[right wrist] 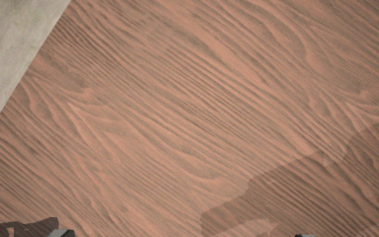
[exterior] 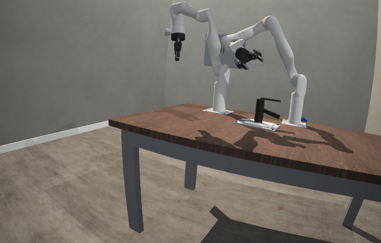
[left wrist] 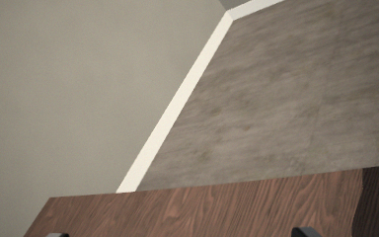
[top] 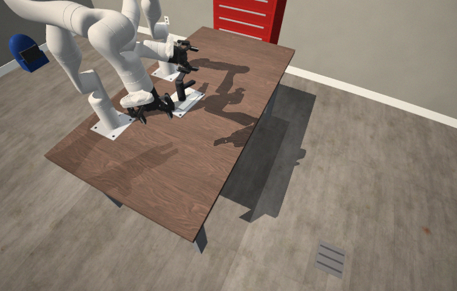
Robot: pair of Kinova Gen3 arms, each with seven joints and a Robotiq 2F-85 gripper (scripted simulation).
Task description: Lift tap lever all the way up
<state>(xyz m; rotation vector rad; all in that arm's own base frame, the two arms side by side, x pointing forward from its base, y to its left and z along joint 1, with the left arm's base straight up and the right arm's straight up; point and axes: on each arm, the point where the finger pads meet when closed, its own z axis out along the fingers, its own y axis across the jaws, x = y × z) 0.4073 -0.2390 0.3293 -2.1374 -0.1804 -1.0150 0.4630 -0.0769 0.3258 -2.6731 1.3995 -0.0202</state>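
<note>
The black tap (top: 181,90) (exterior: 258,110) stands upright on a white base plate (top: 190,103) (exterior: 246,122). Its thin lever (top: 181,76) (exterior: 271,99) extends from the top of the body, nearly level, above the slanting spout (top: 189,84) (exterior: 271,113). My left gripper (top: 195,58) (exterior: 253,64) (left wrist: 182,232) is open and empty, tilted sideways well above the tap. My right gripper (top: 156,116) (exterior: 177,58) (right wrist: 183,234) is open and empty, pointing down high above the table, off to the tap's side. The tap is not in either wrist view.
The wooden table (top: 187,173) (exterior: 162,126) (left wrist: 187,212) (right wrist: 142,128) carries both arm bases (top: 110,124) (exterior: 296,118), behind and to either side of the tap. A red drawer cabinet (top: 245,19) stands beyond one table end. Arm shadows fall across the table.
</note>
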